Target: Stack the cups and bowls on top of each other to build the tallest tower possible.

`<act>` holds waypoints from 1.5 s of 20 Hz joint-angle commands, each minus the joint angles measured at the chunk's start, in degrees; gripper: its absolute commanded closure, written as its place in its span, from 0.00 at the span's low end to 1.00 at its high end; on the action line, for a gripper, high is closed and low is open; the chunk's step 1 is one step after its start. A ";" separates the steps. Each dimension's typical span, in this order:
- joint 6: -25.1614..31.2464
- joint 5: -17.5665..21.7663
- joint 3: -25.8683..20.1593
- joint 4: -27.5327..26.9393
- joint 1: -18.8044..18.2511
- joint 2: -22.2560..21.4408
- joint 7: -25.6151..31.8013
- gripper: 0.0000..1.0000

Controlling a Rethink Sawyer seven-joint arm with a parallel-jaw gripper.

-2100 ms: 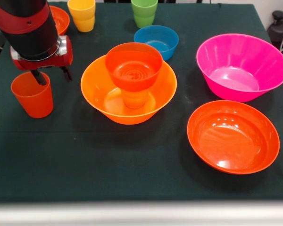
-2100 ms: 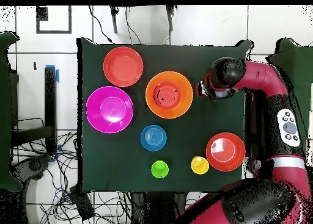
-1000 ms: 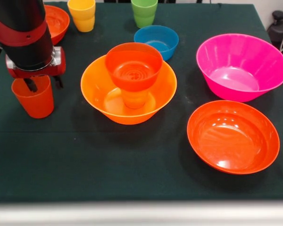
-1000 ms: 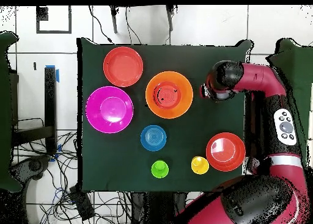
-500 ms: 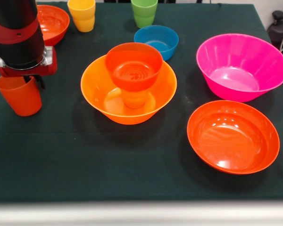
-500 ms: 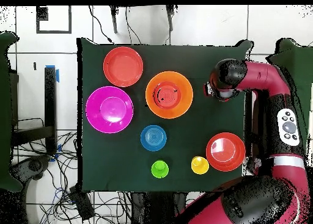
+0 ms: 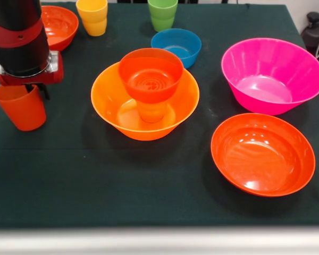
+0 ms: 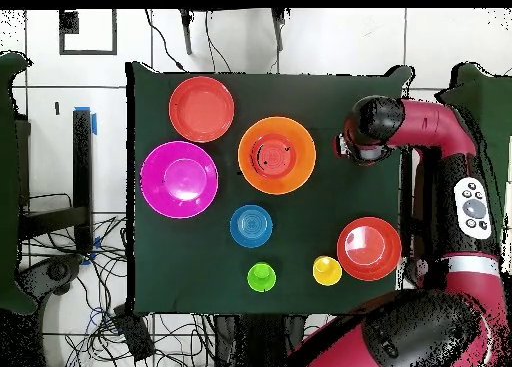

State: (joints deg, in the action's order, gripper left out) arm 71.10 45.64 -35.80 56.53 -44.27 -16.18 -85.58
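At the left side of the front view the end effector (image 7: 31, 91) pinches the rim of a red-orange cup (image 7: 19, 108), 1 finger inside the cup and 1 outside against its wall. The cup hangs slightly tilted, and whether its base touches the dark green desk (image 7: 149, 180) cannot be told. Near the middle of the desk sits the large orange bowl (image 7: 145, 101), and inside it stands the tower (image 7: 151, 85): an orange cup (image 7: 151, 111) upright with a small red-orange bowl (image 7: 151, 74) resting upright on top. Behind it lies the small blue bowl (image 7: 176, 47). The magenta bowl (image 7: 272, 74) sits to the right, with a wide red-orange bowl (image 7: 262, 154) in front of it. At the far edge stand the yellow cup (image 7: 92, 16) and green cup (image 7: 162, 14), with a 2nd wide red-orange bowl (image 7: 58, 25) beside the yellow one.
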 commanded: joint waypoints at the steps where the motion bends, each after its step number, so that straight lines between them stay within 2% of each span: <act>1: 0.46 0.68 1.99 3.78 3.28 -4.80 10.58 1.00; 8: 5.69 0.19 3.55 4.91 6.20 -10.25 8.63 1.00; 16: 9.19 -1.49 5.77 6.45 9.67 -14.04 4.39 1.00; 30: 10.58 -7.46 9.61 8.73 14.81 -15.51 -3.03 1.00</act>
State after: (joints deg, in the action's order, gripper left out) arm 76.95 38.63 -29.61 59.32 -31.66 -31.53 -85.58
